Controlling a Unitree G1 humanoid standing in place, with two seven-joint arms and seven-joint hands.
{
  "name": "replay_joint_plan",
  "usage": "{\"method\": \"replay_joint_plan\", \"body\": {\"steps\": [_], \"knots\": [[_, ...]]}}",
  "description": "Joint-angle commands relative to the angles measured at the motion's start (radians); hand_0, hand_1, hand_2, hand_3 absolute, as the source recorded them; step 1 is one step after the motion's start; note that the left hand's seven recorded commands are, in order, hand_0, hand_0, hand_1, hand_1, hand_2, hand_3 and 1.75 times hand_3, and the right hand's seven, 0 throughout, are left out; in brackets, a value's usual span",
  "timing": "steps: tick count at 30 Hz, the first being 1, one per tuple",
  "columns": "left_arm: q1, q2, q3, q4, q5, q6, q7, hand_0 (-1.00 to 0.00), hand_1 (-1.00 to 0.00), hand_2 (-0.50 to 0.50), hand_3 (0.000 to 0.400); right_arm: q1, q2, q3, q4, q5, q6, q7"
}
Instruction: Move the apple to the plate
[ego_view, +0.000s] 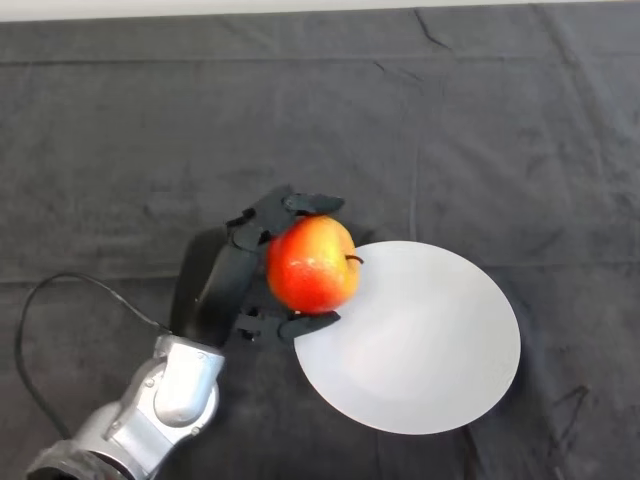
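Observation:
A red and yellow apple (313, 264) with a short stem sits in my left hand (238, 268), right at the left edge of a round white plate (430, 350). The black fingers curl over the apple's top and the thumb wraps under its lower side, so the hand is shut on it. Part of the apple overlaps the plate's rim; whether it rests on the plate or hangs just above it I cannot tell. My silver-grey arm (170, 395) comes in from the lower left.
Dark wrinkled cloth (450, 130) covers the whole table. A pale strip of the table's far edge (200, 8) runs along the top.

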Motion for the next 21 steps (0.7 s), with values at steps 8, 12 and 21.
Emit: {"method": "replay_joint_plan", "body": {"steps": [8, 12, 21], "knots": [[-0.012, 0.002, -0.116, -0.025, -0.061, 0.024, 0.034, -1.00, -0.95, -0.02, 0.400, -0.007, -0.021, -0.0074, -0.012, 0.0010, -0.011, -0.0086], [-0.027, 0.003, -0.160, -0.004, -0.080, 0.024, 0.038, -1.00, -0.95, -0.03, 0.400, -0.007, -0.022, -0.0075, -0.012, 0.0010, -0.011, -0.0088], [-0.056, 0.010, -0.226, 0.051, -0.113, 0.020, 0.037, -0.50, -0.75, 0.13, 0.301, -0.007, -0.022, -0.0075, -0.012, 0.0010, -0.011, -0.0089]]}}
